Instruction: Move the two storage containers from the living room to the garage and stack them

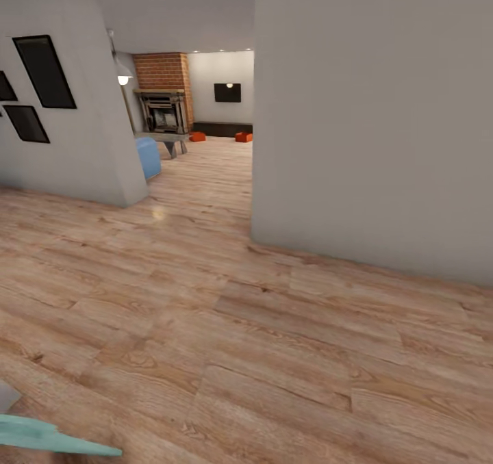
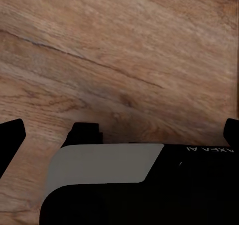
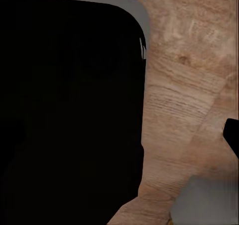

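Wood plank floor (image 1: 205, 354) nearest, grey wall (image 1: 370, 108) at right. Drive thru the gap, keep off wall corner. Two storage containers (image 1: 198, 136) (image 1: 243, 137) far off on living room (image 1: 205, 108) floor by fireplace (image 1: 163, 108). Both tools: open/closed can't tell; containers too small for detail
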Motion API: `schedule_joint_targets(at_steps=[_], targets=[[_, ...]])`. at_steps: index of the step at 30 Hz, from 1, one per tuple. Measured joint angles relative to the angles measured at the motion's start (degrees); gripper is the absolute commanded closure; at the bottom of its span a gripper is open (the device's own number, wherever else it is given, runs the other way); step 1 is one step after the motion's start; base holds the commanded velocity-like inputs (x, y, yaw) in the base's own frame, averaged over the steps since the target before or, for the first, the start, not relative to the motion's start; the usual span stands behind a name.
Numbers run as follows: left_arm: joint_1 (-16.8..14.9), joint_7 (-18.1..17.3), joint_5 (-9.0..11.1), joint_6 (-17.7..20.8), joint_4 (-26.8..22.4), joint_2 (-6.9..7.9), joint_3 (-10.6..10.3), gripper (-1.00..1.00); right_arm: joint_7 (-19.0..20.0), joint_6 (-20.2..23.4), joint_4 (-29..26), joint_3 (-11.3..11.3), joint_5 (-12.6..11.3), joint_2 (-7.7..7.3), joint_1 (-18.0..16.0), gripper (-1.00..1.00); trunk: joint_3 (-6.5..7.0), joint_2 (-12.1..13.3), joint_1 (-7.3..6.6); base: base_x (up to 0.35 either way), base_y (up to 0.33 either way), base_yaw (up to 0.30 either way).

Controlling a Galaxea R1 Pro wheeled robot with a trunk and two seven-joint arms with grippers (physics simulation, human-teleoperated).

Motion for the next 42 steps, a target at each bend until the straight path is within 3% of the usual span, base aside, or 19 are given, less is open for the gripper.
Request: schedule_joint_targets(at_steps=[26,42], targets=[[0.0,0.0,-0.1,0.0,0.0,0.00,-0.1,-1.00,0.0,0.0,0.0,0.2,0.0,0.00,0.0,-1.00,0.00,0.0,0.00,0.286,-0.163,0.255],[0.0,0.0,-0.1,0.0,0.0,-0.02,-0.1,-1.00,0.1,0.0,0.0,0.2,0.1,-0.02,0.0,-1.00,-0.06,0.0,0.00,0.328,-0.045,0.254]])
